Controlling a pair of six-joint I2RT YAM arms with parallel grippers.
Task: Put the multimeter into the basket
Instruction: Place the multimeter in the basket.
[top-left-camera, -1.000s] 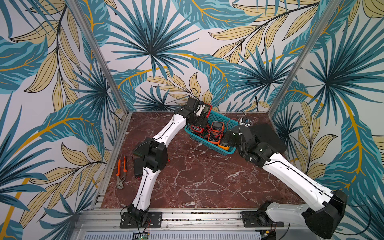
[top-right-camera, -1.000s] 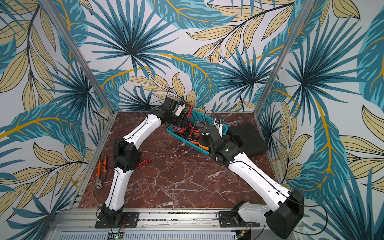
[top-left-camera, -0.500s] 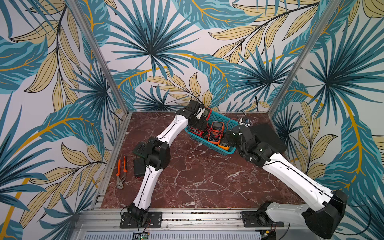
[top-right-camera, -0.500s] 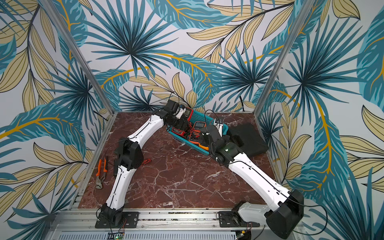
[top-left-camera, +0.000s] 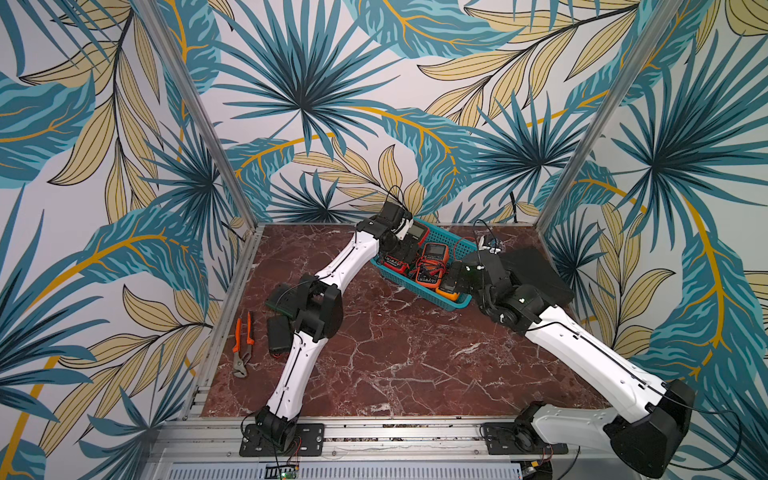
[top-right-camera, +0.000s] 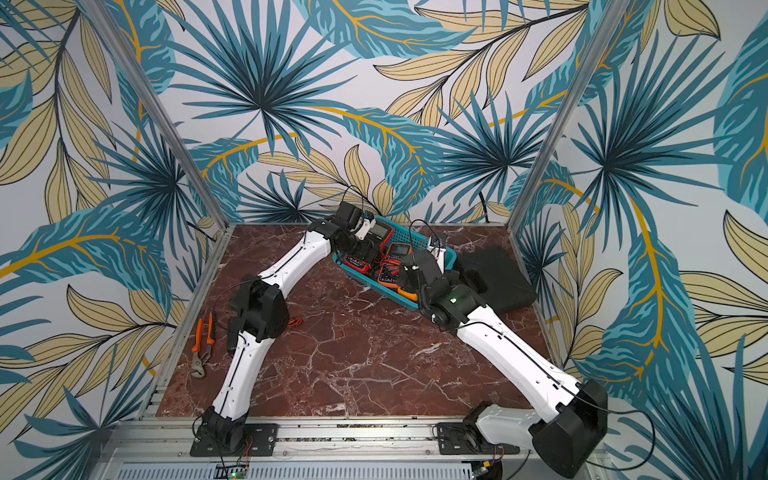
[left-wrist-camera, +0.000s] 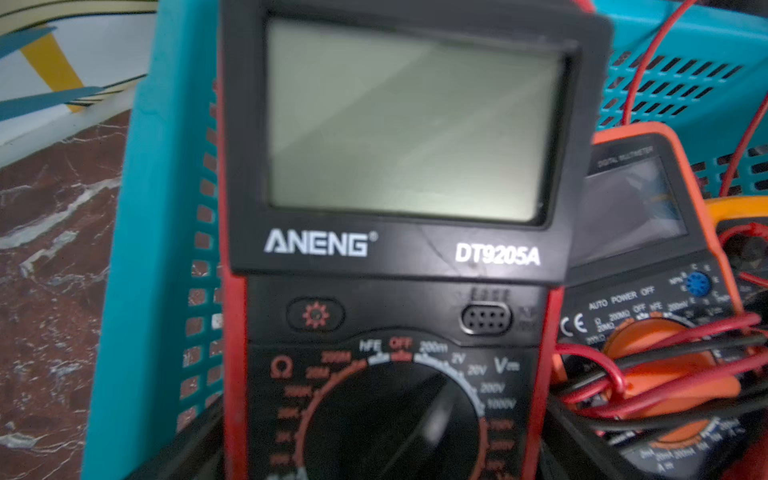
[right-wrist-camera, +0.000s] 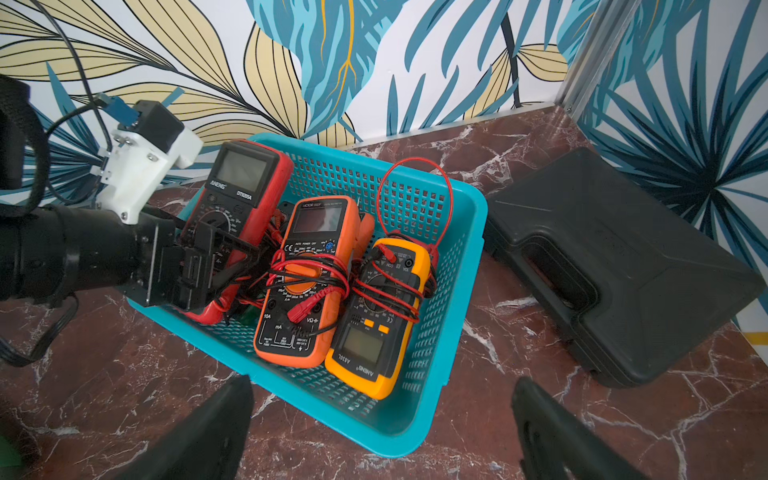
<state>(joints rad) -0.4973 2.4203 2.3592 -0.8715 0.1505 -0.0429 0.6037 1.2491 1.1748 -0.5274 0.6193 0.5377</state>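
Releasing cleanly, we should lift our left gripper (right-wrist-camera: 224, 266) straight up off the red multimeter (right-wrist-camera: 239, 199), which leans in the back corner of the basket (right-wrist-camera: 478, 208). Its jaws straddle the meter, and we cannot tell whether they grip. Our right gripper (right-wrist-camera: 382, 432) hangs wide and empty.

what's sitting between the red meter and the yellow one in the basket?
The orange multimeter, wrapped in red and black leads, lies between the red multimeter and the yellow multimeter in the basket. The right wrist view shows it.

Right gripper (right-wrist-camera: 382, 386) gapes wide; left gripper (right-wrist-camera: 216, 266) reaches forward, parted.
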